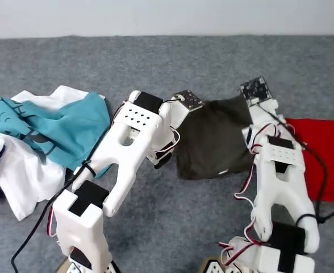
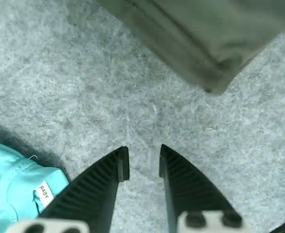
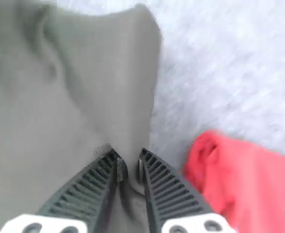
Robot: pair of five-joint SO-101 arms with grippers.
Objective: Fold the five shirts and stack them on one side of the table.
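Pinching a raised fold of the dark olive shirt (image 1: 215, 136), the right gripper (image 3: 129, 167) has its ribbed black fingers (image 3: 96, 182) pressed nearly together with the cloth caught between them. Seen from above, with that shirt as the centre of a clock, the right arm's wrist sits over the shirt's corner at about 1 o'clock. The left arm's wrist sits at the edge near 11 o'clock. The left gripper (image 2: 144, 162) is spread, with a clear gap between its fingers and nothing in it. It hangs over bare surface just beside the olive shirt's hem, not touching the cloth. The olive shirt lies folded into a rough square in the middle of the table. A red shirt (image 1: 323, 153) lies flat at 3 o'clock, just beside it. At 9 o'clock, well apart, a teal shirt (image 1: 59, 128) is heaped on crumpled white shirts (image 1: 11, 170). The table (image 1: 184, 62) is covered in grey felt-like material. A pale, plain wall (image 1: 155, 17) runs along the far edge at 12 o'clock.
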